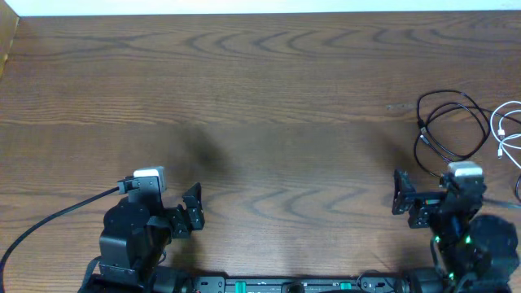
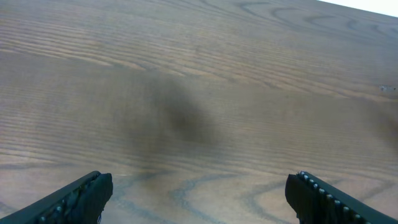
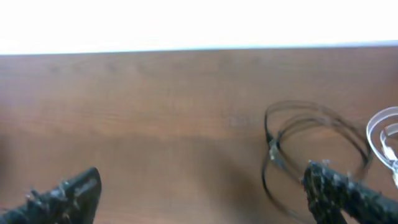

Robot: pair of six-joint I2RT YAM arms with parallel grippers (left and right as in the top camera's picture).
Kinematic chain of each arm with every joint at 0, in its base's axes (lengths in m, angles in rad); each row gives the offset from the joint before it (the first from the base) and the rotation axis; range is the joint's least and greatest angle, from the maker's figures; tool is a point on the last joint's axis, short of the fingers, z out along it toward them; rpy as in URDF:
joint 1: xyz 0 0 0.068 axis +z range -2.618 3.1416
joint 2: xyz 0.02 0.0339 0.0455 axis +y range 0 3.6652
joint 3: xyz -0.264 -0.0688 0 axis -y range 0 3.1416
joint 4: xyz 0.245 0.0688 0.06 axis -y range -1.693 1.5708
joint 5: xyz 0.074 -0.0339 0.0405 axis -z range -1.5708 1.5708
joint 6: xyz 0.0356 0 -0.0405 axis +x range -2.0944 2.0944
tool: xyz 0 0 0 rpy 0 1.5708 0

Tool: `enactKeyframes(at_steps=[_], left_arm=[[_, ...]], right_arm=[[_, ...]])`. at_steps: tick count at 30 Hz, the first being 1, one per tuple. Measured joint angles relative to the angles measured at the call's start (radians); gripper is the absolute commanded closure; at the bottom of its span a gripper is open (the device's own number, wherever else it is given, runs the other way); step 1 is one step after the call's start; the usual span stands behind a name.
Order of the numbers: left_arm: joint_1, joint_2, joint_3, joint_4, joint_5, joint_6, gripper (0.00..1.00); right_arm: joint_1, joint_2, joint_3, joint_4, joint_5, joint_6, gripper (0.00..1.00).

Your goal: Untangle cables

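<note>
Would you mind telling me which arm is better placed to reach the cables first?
Right: the black cable and white cable lie beyond the open right fingers, while the left fingers sit far across the table.

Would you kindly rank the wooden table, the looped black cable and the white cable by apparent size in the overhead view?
1. Brown wooden table.
2. Looped thin black cable.
3. Thin white cable; the frame edge cuts it off, so its rank is unsure.
</note>
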Motion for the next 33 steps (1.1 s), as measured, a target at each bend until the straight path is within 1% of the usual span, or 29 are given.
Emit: enactKeyframes(at_steps=[2,8,15,16,19,22,25,26,31,33], left_arm=[[0.000,0.000,0.000,0.000,0.000,0.000,0.06],[0.000,0.000,0.000,0.000,0.000,0.000,0.06],[0.000,0.000,0.000,0.000,0.000,0.000,0.06],[0.000,0.000,0.000,0.000,0.000,0.000,0.06],[0.000,0.000,-0.001,0.000,0.000,0.000,0.06],[0.000,0.000,-0.001,0.000,0.000,0.000,0.06],[0.000,0.000,-0.001,0.000,0.000,0.000,0.06],[0.000,0.000,-0.001,0.000,0.000,0.000,0.06],[0.000,0.000,-0.001,0.000,0.000,0.000,0.06],[0.000,0.000,-0.001,0.000,0.000,0.000,0.06]], right_arm=[[0.000,-0.068,-0.075,0.068,-0.003,0.000,0.01],[0.015,-0.192,-0.261,0.338,-0.008,-0.003,0.01],[0.040,-0.245,-0.446,0.668,-0.009,-0.003,0.01],[0.043,-0.251,-0.482,0.735,-0.008,-0.003,0.01],[0.047,-0.261,-0.545,0.842,-0.008,-0.003,0.01],[0.051,-0.265,-0.586,0.848,0.002,-0.005,0.01],[0.061,-0.267,-0.588,0.809,0.024,-0.023,0.01],[0.061,-0.268,-0.588,0.790,0.032,-0.031,0.01],[0.061,-0.269,-0.589,0.585,0.052,-0.074,0.01],[0.061,-0.266,-0.589,0.576,0.053,-0.090,0.01]])
